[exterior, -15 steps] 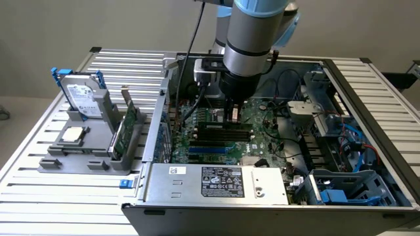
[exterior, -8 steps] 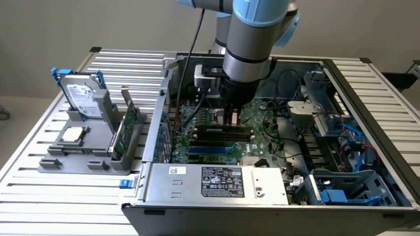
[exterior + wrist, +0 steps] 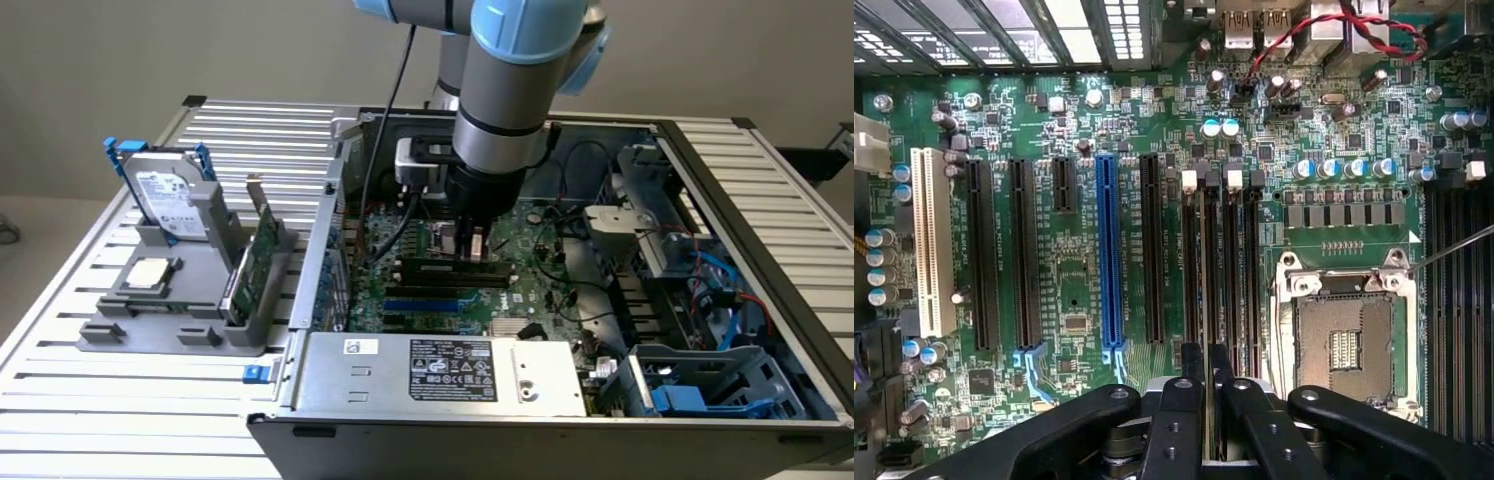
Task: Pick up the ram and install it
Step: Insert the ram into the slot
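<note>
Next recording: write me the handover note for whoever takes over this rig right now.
Gripper: shut on the ram, down inside the open case.
Ram: held edge-on, lined up along the memory slots beside the CPU socket.
Done: ram picked up and brought to the slots.
Left: ram not yet released; whether it is fully seated cannot be told.

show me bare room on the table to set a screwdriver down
Bare table slats near and far of the gray holder, on the exterior view's left of the case. Crowded: inside the case, under the arm.
</note>
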`<state>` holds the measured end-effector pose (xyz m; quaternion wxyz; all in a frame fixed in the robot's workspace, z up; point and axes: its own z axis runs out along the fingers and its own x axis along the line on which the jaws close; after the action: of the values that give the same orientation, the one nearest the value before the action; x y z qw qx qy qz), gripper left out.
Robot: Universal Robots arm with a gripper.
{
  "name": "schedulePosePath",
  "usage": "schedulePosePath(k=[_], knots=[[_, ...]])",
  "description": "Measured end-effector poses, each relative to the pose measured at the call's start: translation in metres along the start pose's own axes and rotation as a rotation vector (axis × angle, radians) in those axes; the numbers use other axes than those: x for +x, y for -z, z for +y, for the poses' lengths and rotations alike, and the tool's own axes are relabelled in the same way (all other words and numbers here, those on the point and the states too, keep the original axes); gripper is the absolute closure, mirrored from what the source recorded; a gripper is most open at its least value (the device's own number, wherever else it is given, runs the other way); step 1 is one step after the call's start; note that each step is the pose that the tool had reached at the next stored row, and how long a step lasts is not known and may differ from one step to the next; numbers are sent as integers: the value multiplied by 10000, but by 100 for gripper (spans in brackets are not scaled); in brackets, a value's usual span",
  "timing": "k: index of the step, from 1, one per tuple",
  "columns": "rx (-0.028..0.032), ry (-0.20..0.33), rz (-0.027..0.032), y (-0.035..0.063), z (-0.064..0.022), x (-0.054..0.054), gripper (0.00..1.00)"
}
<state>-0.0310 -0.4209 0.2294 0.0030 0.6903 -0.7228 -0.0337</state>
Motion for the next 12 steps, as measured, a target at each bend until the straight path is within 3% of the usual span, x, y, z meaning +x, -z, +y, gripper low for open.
schedulePosePath(k=[12], knots=[[2, -1, 1, 1, 2, 19, 86]])
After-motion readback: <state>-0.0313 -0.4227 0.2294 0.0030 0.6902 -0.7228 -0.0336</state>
